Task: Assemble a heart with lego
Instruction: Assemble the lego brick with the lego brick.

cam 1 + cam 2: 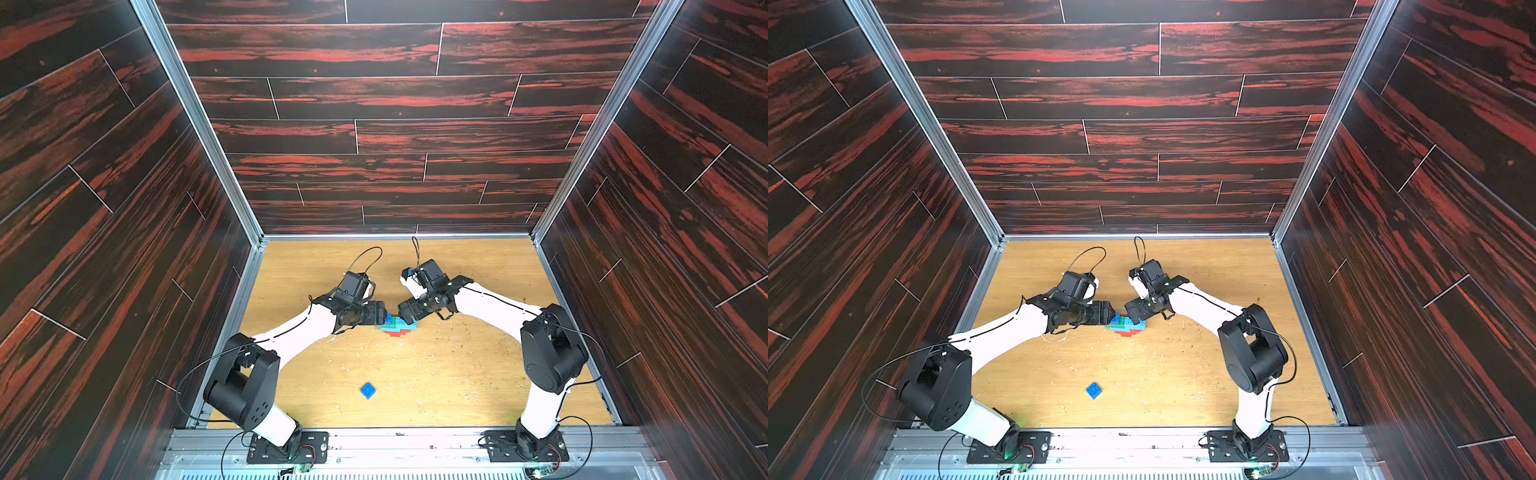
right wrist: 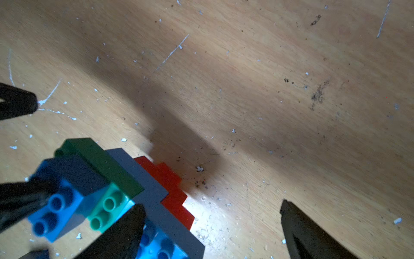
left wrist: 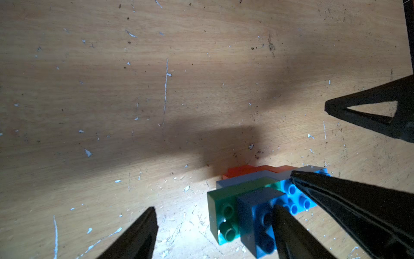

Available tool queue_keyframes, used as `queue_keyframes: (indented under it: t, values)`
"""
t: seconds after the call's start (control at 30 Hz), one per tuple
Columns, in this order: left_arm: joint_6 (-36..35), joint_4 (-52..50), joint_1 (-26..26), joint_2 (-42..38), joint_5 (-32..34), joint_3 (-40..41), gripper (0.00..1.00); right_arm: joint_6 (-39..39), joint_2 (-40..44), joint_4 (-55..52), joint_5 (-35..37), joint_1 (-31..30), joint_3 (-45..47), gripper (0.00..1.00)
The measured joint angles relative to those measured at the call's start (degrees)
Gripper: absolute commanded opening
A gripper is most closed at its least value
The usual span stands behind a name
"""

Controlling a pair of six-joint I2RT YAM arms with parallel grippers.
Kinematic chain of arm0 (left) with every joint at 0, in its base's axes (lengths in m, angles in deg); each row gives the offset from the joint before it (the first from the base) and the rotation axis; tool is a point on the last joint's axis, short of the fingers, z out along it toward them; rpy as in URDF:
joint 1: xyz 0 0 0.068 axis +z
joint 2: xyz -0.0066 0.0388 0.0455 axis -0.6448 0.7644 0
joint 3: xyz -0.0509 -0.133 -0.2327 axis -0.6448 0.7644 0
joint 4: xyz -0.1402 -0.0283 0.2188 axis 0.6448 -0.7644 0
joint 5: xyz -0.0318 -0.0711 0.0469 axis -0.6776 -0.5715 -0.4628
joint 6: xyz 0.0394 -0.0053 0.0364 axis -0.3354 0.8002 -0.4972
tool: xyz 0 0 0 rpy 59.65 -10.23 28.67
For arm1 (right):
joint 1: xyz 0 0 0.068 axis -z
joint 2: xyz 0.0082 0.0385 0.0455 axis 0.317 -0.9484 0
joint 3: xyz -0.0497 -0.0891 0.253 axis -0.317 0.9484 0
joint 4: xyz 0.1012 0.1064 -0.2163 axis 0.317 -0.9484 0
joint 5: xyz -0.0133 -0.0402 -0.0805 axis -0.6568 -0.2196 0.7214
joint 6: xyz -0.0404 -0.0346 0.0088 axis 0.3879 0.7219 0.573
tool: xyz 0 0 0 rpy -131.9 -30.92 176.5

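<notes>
The heart stands upright on the wooden table between both grippers, with red-orange steps at the bottom, then light blue, green and a dark blue square brick on top. My left gripper is open; one finger lies against the dark blue brick, the other stands clear above the table. My right gripper is wide open, one finger over the heart's light blue studs. A loose dark blue lego brick lies nearer the front.
The wooden table is scratched and flecked with white chips. Dark wood-pattern walls with metal frame rails enclose it on three sides. Both arm bases are bolted to the front rail.
</notes>
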Motion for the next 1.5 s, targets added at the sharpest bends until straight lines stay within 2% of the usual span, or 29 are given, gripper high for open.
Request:
queue_keyframes:
  t: [0.87,1.27,1.5]
  values:
    - [-3.1,0.8,-0.5,-1.3,-1.3,2.3,0.82,-1.0,1.2,2.3,0.6,-0.2,2.2,0.98]
    - [-4.6,-1.3,-2.6,0.0,1.4,0.1,0.82,-1.0,2.0,2.4,0.9,0.0,3.2,0.98]
    - [-5.6,-4.4,-4.7,0.7,6.3,-2.4,0.82,-1.0,2.2,2.6,1.0,0.0,3.4,0.98]
